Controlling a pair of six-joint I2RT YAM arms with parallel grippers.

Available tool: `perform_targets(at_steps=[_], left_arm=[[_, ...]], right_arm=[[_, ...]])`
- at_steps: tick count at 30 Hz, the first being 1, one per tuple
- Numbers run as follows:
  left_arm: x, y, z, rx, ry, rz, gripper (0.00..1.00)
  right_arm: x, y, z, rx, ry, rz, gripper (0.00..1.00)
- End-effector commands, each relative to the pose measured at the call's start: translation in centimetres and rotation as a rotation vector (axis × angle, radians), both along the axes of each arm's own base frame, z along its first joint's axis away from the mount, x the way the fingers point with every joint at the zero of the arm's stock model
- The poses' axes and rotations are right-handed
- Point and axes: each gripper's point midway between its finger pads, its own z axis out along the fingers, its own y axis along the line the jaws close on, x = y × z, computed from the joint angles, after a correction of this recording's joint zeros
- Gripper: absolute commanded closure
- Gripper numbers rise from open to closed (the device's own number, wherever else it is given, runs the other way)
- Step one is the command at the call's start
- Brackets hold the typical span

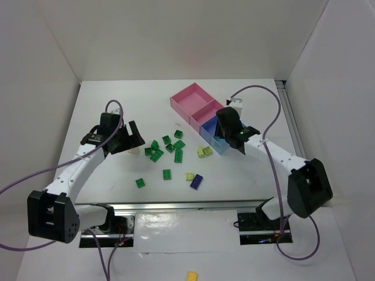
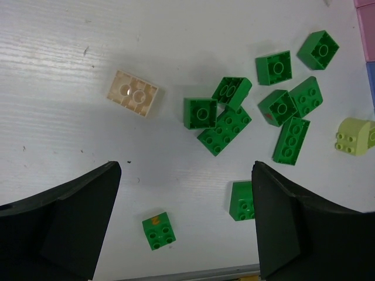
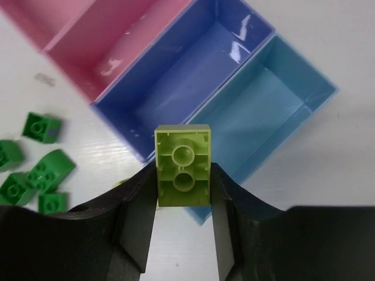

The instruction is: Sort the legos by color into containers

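My right gripper (image 1: 225,127) is shut on a pale yellow-green lego (image 3: 183,165), held studs-down above the near edge where the dark blue box (image 3: 176,76) meets the light blue box (image 3: 266,108). Both boxes look empty. The joined containers (image 1: 190,96) run from large pink at the back to light blue (image 1: 221,145). My left gripper (image 1: 132,140) is open above the table, with one green lego (image 2: 158,230) between its fingers' line. A cream lego (image 2: 132,93) lies to its left. A cluster of green legos (image 2: 225,126) lies ahead.
Two pale yellow-green legos (image 1: 204,151) lie beside the light blue box, another (image 1: 189,175) next to a dark purple lego (image 1: 197,181). Loose green legos (image 1: 167,174) lie nearer the front edge. A lone yellow brick (image 1: 192,276) lies off the table, below the arm bases.
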Motion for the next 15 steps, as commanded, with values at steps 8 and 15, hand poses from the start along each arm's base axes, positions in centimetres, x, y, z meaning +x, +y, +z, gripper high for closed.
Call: perform_targets(at_steps=[8,15], left_arm=[[0.4,-0.2,1.2,-0.007,-0.019,-0.007,0.05],[0.3,-0.9,0.2,-0.040,0.026,-0.013,0.05]], right_arm=[[1.4,0.9,3.9,-0.018,-0.089,-0.007,0.18],[-3.7,6.9,1.2,0.001,-0.044,0.183,0.42]])
